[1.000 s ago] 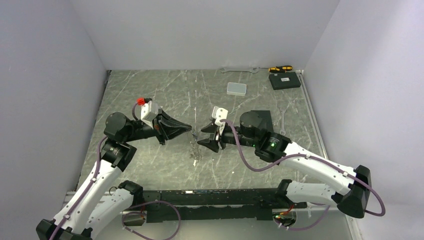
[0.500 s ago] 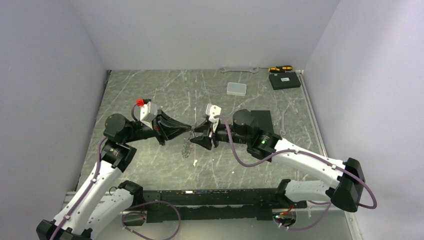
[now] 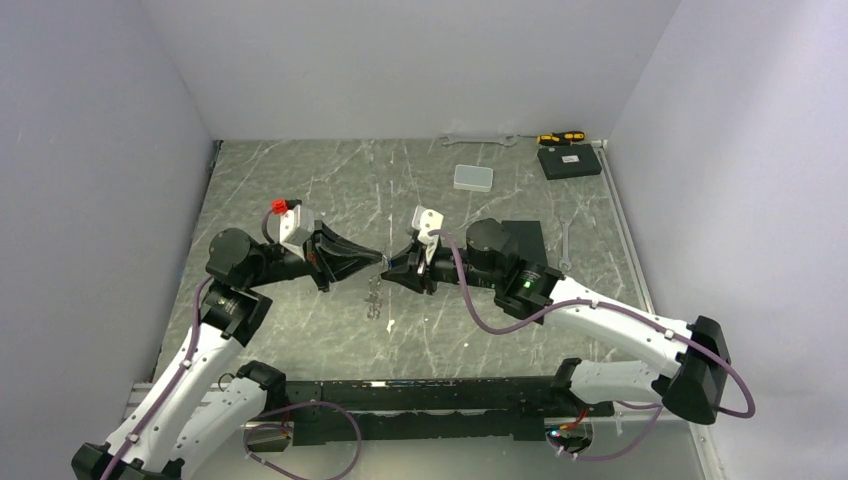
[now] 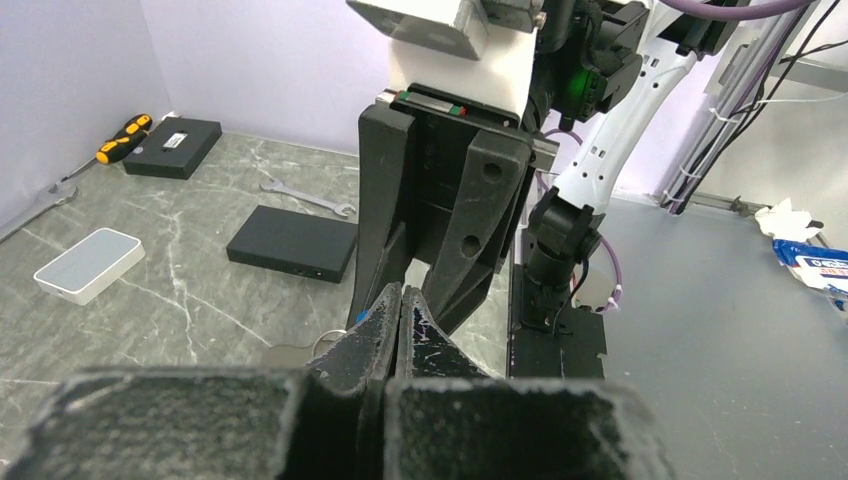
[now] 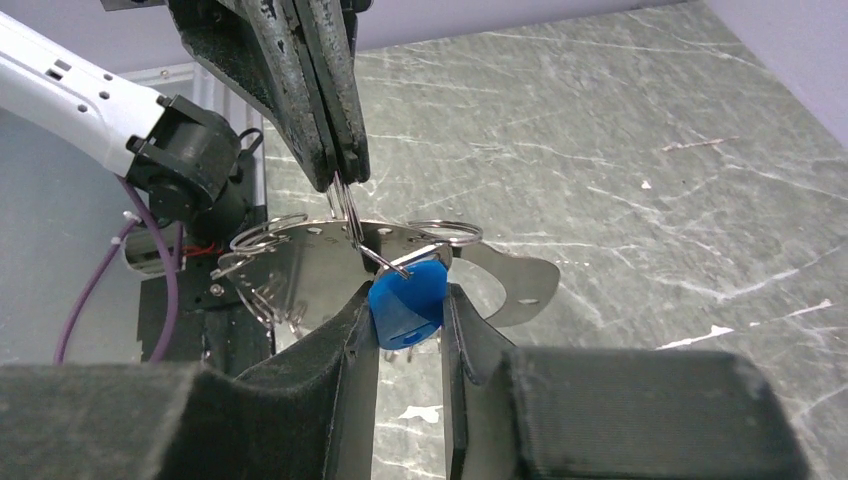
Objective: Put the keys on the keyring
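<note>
I had left fingers (image 5: pixel 320 100) pinched on keyring (image 5: pixel 305 258), right fingers (image 5: pixel 340 380) clamping blue key (image 5: pixel 408 300); probably threading, next needs key hole fed along wire.

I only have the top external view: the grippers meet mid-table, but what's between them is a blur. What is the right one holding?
Observer: The right gripper is shut on the blue-headed key, pinching its head.
Operator: And the left?
Observer: The left gripper is shut on a thin wire loop of the keyring, above its flat band.
Operator: Threaded yet?
Observer: A wire end touches the key's head; threaded or not, I cannot tell.
</note>
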`<action>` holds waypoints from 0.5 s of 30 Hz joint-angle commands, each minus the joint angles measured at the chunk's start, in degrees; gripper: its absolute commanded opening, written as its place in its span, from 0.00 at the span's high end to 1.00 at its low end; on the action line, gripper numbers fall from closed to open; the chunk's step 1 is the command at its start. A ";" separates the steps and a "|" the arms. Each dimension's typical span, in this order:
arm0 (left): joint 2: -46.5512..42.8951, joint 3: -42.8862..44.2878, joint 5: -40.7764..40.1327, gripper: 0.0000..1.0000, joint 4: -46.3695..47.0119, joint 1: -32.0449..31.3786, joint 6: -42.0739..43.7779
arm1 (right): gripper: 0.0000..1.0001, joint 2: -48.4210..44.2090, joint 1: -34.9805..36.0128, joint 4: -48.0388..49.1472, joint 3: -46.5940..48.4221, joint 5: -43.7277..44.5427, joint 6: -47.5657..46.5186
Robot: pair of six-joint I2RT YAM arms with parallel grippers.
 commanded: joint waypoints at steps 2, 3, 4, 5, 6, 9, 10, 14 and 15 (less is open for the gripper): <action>-1.58 1.31 -1.11 1.00 -0.54 0.15 2.08 | 1.00 -3.58 0.22 -1.38 2.29 1.64 -1.35; -1.67 1.37 -1.29 1.00 -0.98 0.15 2.33 | 1.00 -4.03 0.22 -1.85 2.34 1.64 -1.57; -1.76 1.46 -1.52 1.00 -1.49 0.15 2.65 | 1.00 -4.47 0.22 -2.37 2.42 1.73 -1.83; -1.78 1.55 -1.67 1.00 -1.95 0.15 2.92 | 1.00 -4.84 0.22 -3.03 2.55 1.73 -2.13; -1.79 1.69 -1.69 1.00 -2.41 0.15 3.19 | 1.00 -5.22 0.22 -3.56 2.72 1.77 -2.52; -1.75 1.92 -1.87 0.97 -3.59 0.15 3.69 | 1.00 -5.99 0.26 -5.01 3.41 1.60 -3.52; -1.66 2.00 -1.84 0.96 -3.74 0.15 3.74 | 1.00 -6.10 0.30 -5.05 3.80 1.51 -3.80; -1.51 2.38 -1.48 0.80 -4.83 0.15 4.29 | 1.00 -5.75 0.31 -8.21 5.54 1.47 -4.79; -1.57 2.63 -1.56 0.72 -5.72 0.15 4.77 | 1.00 -5.47 0.31 -8.73 6.20 1.42 -5.04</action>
